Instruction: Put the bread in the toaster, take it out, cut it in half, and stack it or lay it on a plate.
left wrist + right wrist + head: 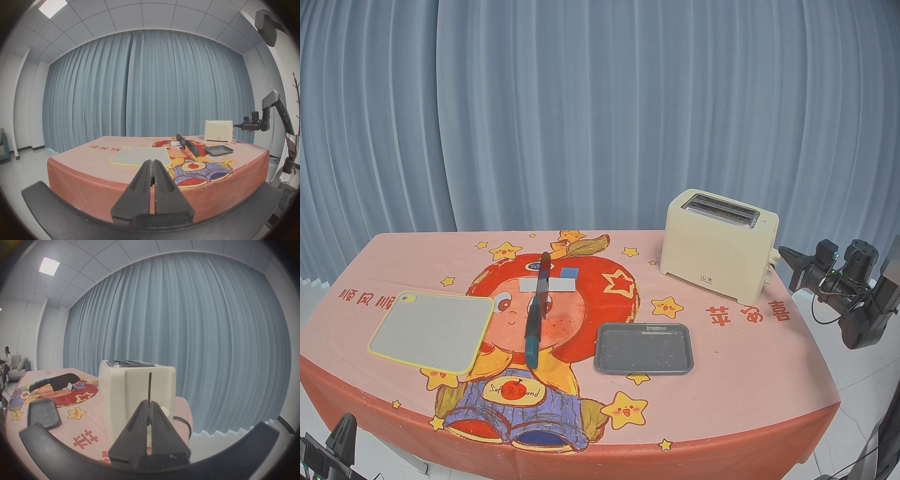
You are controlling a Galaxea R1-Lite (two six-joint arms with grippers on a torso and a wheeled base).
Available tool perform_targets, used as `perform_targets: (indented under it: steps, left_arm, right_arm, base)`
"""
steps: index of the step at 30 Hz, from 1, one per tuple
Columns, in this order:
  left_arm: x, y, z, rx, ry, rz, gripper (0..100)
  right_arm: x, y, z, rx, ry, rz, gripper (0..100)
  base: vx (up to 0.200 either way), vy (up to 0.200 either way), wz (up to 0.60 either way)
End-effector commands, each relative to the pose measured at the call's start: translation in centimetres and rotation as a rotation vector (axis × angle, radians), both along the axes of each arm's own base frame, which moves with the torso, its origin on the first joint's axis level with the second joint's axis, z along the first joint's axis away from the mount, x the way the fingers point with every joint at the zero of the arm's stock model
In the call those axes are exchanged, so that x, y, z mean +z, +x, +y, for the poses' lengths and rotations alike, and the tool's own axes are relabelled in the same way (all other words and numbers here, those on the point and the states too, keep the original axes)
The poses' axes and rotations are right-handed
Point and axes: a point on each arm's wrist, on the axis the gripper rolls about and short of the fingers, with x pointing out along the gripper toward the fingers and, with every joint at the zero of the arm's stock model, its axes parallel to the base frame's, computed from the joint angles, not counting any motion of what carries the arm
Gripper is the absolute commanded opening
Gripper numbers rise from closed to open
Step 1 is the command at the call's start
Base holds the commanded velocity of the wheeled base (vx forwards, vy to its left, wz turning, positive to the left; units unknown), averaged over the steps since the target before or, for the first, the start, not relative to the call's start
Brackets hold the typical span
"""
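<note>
The left gripper (153,163) hangs off the worktop's (737,387) near left corner, jaws together. On a salmon cloth (394,262) printed with a cartoon apple girl and stars lie a grey, yellow-rimmed cutting board (432,331), a teal-handled knife (536,309) with its blade propped on a white rest (562,285), and a dark grey plate (644,348). The cream toaster (719,245) stands far right; I cannot tell whether its slots hold bread. The right gripper (786,254), jaws together, points at the toaster's lever end. A pleated blue-grey curtain (600,112) hangs behind.
</note>
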Motion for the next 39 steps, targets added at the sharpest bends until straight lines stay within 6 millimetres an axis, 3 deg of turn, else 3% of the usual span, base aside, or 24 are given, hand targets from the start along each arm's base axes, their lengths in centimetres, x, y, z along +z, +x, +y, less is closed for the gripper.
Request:
perform_targets:
  steps: [1,39]
  left_arm:
    - [-0.49,0.13,0.00,0.001,0.000,0.018,0]
    - [-0.49,0.13,0.00,0.001,0.000,0.018,0]
  right_arm:
    - [0.63,-0.36,0.07,0.003,-0.002,-0.013,0]
    - [1.05,-0.77,0.06,0.006,-0.006,-0.021,0]
  base:
    - [0.000,0.000,0.00]
    - [0.000,0.000,0.00]
